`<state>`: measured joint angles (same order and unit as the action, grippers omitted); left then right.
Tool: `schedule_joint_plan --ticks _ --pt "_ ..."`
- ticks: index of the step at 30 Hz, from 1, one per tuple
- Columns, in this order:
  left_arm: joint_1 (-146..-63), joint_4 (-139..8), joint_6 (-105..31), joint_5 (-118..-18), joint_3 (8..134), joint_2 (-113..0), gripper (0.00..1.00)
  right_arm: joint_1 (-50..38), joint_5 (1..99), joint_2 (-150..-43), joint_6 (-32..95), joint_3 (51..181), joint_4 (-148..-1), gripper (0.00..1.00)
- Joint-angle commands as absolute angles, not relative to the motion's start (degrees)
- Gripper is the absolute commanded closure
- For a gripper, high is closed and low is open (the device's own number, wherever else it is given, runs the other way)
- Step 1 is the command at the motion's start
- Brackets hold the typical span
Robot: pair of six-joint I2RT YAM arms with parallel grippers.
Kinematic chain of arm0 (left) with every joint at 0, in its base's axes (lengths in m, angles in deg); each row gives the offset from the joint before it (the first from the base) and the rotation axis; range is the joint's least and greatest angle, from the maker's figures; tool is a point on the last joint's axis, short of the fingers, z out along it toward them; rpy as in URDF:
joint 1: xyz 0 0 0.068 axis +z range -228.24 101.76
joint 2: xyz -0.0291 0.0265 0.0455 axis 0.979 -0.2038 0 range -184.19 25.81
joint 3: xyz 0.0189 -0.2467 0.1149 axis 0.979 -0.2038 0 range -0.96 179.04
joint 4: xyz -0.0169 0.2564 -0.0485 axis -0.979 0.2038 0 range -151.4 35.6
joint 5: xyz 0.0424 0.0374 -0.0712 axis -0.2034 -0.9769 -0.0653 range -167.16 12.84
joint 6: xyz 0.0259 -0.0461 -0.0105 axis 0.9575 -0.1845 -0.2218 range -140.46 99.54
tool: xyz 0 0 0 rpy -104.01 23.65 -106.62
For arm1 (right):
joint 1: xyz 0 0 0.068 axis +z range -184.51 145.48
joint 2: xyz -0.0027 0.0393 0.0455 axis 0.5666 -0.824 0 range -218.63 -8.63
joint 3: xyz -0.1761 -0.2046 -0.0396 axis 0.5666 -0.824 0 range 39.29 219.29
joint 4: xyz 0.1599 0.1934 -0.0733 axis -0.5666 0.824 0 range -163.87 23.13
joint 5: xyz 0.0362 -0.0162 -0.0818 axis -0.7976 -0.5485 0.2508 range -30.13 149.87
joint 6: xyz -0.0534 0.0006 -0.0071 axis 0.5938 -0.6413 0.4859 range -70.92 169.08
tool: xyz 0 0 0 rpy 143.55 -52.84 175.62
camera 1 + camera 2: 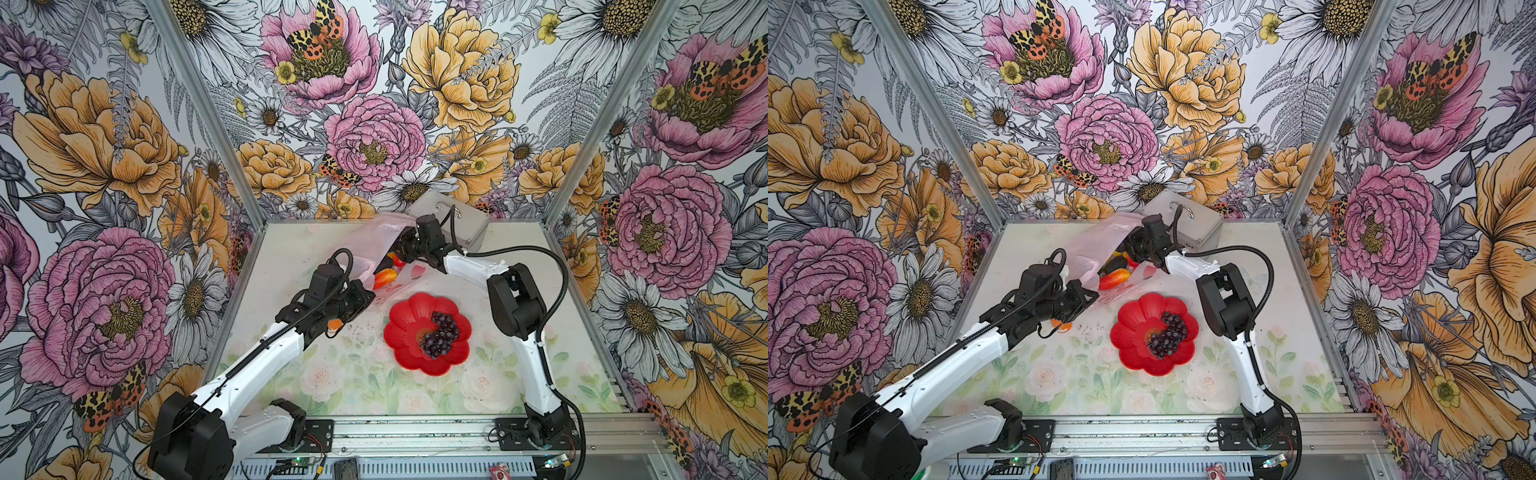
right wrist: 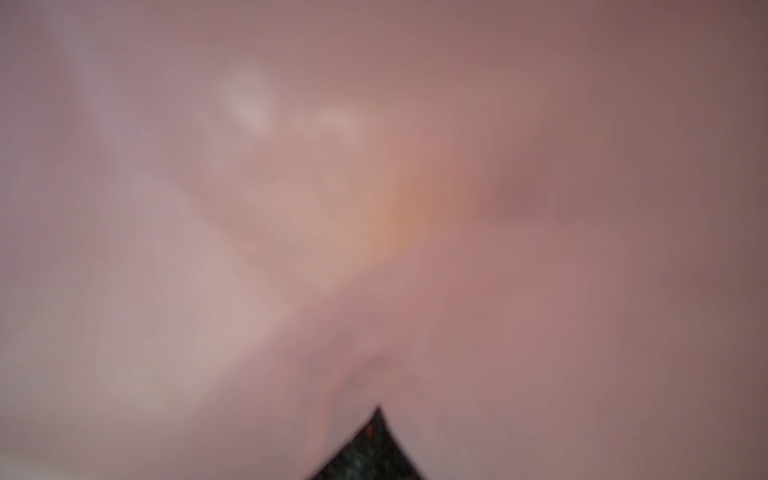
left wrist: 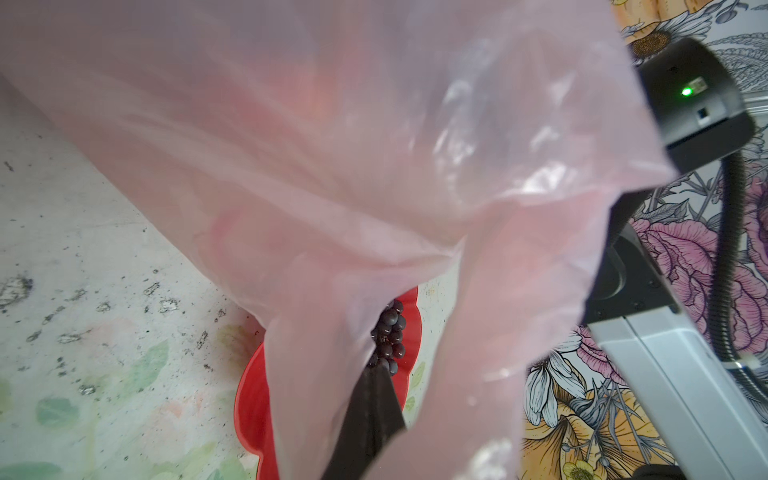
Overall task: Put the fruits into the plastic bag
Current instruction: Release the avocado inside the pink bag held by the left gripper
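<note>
**Ops2:** Status, near to far?

**Me:** Centre of the worktop: red flower plate with the grapes lying on it, outside the bag.

**Ops2:** Left arm?

**Me:** My left end effector sits just past the plate, on its left. Jaws are together, pinching film of the plastic bag. In the left wrist view, pink film drapes down onto a finger. There's an orange item mostly hidden under that wrist.

**Ops2:** Fruit in the bag?

**Me:** The bag lies left of centre toward the far side, mouth facing the plate. In the mouth I see a red-orange mango and a dark avocado just beyond it.

**Ops2:** Right arm?

**Me:** My right end effector is at the right edge of the mouth, tips buried in film. The right wrist view is only pink blur, so I can't tell what is between its jaws, but they are apart. The silver case stands at the far edge, behind that arm.
</note>
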<state>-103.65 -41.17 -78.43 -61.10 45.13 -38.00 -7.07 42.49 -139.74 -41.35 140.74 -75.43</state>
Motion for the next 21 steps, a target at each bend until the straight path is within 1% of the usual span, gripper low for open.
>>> schedule_joint_plan --ticks 1,5,6,7,15,18,21 --pt "-102.6 -40.1 -76.9 -59.3 44.2 -36.2 1.00 -7.8 48.8 -139.4 -41.0 139.0 -75.8 0.38" --pt "-102.1 -40.1 -77.0 -59.1 43.4 -35.6 1.00 -8.0 48.6 -139.6 -40.9 138.5 -76.2 0.27" --pt "-102.0 -40.1 -77.0 -58.9 43.4 -35.6 1.00 -8.0 48.4 -139.6 -40.8 138.5 -76.2 0.19" --pt "-101.9 -40.2 -76.9 -58.7 43.4 -35.8 1.00 -8.1 48.4 -139.5 -40.6 138.6 -76.2 0.01" --pt "-101.8 -40.3 -76.6 -58.3 44.3 -37.3 1.00 -8.0 45.0 -137.7 -38.3 138.6 -75.6 0.00" --pt "-101.9 -40.4 -76.6 -58.3 44.6 -37.9 1.00 -7.9 42.4 -136.2 -36.4 138.5 -74.7 0.00" --pt "-101.9 -40.5 -76.6 -58.3 44.8 -38.2 1.00 -7.9 37.9 -135.0 -34.3 138.5 -74.6 0.01"
